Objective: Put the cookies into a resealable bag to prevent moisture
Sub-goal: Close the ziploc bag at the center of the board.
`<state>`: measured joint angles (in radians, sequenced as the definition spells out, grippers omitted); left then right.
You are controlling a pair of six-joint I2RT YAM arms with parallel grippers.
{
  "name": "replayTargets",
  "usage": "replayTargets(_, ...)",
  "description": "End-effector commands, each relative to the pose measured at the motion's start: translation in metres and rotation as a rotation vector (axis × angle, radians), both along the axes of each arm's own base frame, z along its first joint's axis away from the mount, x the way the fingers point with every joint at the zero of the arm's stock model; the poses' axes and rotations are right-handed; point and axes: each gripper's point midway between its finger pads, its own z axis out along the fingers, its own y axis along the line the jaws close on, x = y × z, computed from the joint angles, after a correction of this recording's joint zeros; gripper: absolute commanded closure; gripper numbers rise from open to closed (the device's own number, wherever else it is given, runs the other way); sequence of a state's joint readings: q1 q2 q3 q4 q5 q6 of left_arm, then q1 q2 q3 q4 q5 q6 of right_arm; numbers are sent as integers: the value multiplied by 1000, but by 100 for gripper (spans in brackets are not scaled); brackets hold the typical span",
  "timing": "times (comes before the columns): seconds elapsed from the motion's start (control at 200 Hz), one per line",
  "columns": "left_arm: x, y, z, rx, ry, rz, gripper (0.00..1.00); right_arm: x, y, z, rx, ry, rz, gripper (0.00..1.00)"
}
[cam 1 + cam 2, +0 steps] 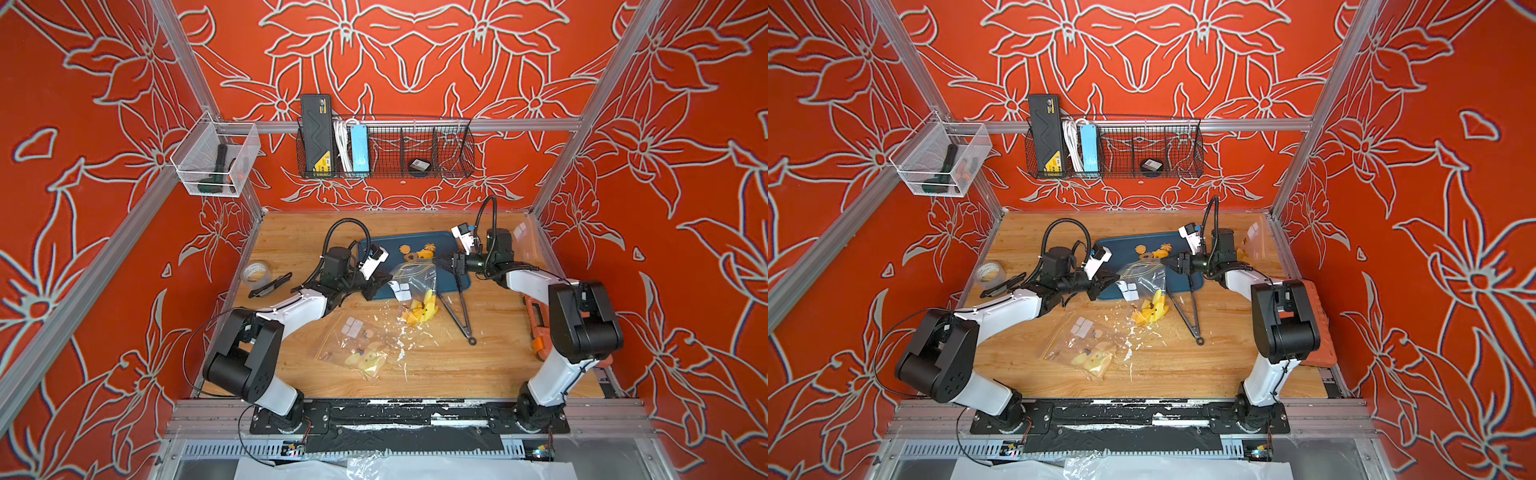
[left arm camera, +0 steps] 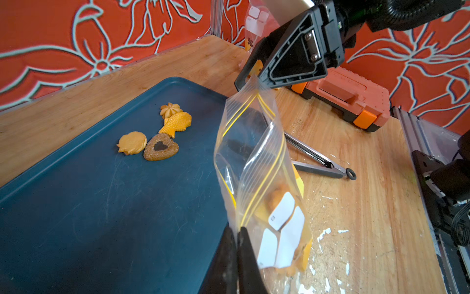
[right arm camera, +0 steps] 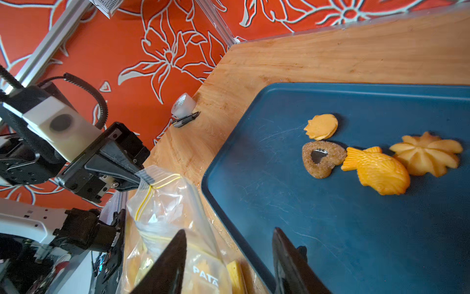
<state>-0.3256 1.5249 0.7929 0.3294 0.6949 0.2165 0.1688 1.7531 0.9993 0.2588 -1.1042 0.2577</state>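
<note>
1. The cookies (image 2: 161, 135): four sit bunched on the blue tray (image 2: 76, 203), namely a fish (image 2: 176, 124), a flower (image 2: 171, 110), a brown heart (image 2: 161, 150) and a shell-ish one (image 2: 132, 142).
2. The resealable bag (image 2: 254, 157) hangs just beside the tray's edge with its zip gaping a bit. Orange stuff shows through the plastic, but I can't tell cookies from print.
3. The left gripper (image 2: 237, 244) is clamped tight on one end of the zip rim and holds the bag up.
4. The right gripper (image 2: 250, 86) is at the other end, jaws roughly half apart. They straddle the rim but don't pinch it, far as I can see.
5. Looks like the "get the mouth open" step to me. Next the right needs a clean pinch on one lip only, then a gentle pull apart. Grab both layers and it stays shut.
</note>
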Motion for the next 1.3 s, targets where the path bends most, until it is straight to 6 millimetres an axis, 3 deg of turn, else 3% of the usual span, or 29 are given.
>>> replayTargets(0.0,2,0,5,-7,-12,-18,100,-7,10,22,58,-61,92,48)
replayTargets(0.2,3,1,5,-11,-10,-15,100,-8,13,21,75,-47,107,54)
replayTargets(0.581,4,3,5,-12,-7,-9,100,-9,19,9,57,-7,134,55)
replayTargets(0.856,7,5,4,-14,5,5,100,-13,21,8,50,-4,141,73)
replayTargets(1.146,20,19,1,5,21,90,100,-13,16,24,25,-54,94,99)
replayTargets(1.296,21,28,7,20,3,137,100,-20,13,39,21,-81,52,100)
